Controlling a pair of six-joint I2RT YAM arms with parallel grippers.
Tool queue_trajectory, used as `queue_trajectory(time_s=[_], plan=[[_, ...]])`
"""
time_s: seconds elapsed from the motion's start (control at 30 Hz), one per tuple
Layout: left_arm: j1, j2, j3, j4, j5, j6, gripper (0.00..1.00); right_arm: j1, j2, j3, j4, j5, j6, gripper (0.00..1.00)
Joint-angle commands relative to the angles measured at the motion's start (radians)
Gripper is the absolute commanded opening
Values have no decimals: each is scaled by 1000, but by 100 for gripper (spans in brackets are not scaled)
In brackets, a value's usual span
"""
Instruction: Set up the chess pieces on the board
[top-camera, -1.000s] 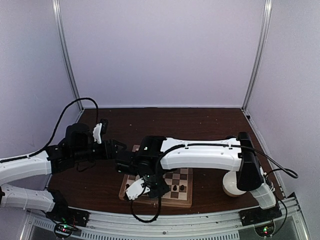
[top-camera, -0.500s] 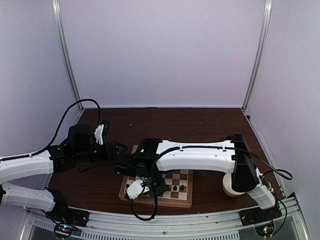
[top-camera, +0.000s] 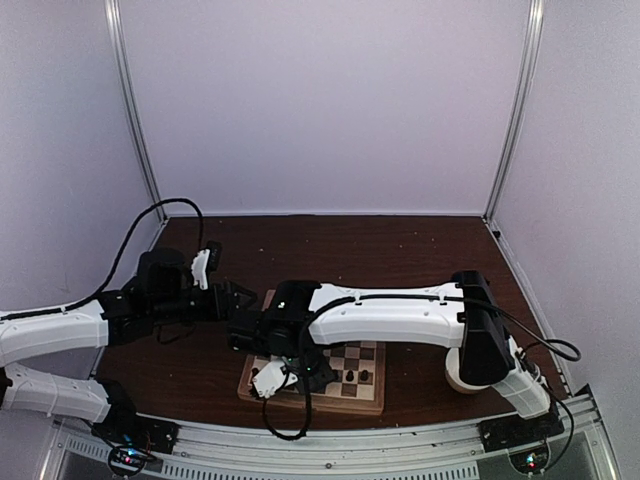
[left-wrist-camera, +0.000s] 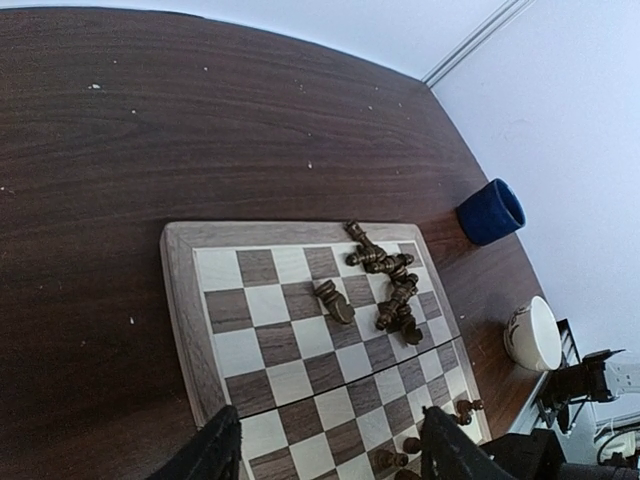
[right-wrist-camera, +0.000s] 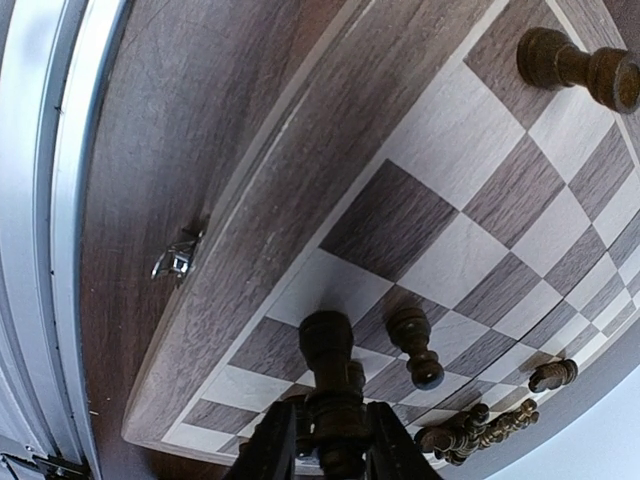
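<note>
The board (top-camera: 365, 400) lies at the table's near edge between the arms. My right gripper (right-wrist-camera: 335, 440) hangs low over the middle of its near edge. Its fingers (right-wrist-camera: 270, 440) stand close on either side of an upright dark chess piece (right-wrist-camera: 328, 360) whose base rests on a square beside the border (right-wrist-camera: 230, 250). Whether they still press it I cannot tell. Another piece (right-wrist-camera: 415, 345) stands one square away. My left gripper (left-wrist-camera: 330, 455) is open and holds nothing, hovering above the board (left-wrist-camera: 180, 290). Several pieces lie heaped (left-wrist-camera: 388, 285) near its far right side.
A blue cup (left-wrist-camera: 492, 210) and a white bowl (left-wrist-camera: 532, 333) stand on the dark table right of the board; the bowl (top-camera: 462, 372) sits by the right arm's base. A metal latch (right-wrist-camera: 175, 260) sticks out of the board's edge. More pieces (left-wrist-camera: 465, 407) stand along the near rows.
The right arm has drawn a little to the left and its wrist has sunk toward the board's near edge. The left arm has edged slightly toward the board.
</note>
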Motion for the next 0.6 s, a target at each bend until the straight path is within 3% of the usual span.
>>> queue_trajectory(time_s=[0.0, 0.2, 0.4, 0.57], plan=[[7, 7, -8, 54, 16, -6, 61, 4, 4, 19, 2, 19, 6, 29], [7, 8, -18, 63, 18, -12, 61, 3, -1, 20, 4, 3, 10, 30], [7, 7, -21, 65, 19, -12, 61, 3, 0, 24, 6, -15, 10, 16], [8, 15, -23, 73, 28, -17, 61, 3, 6, 35, 7, -25, 13, 13]])
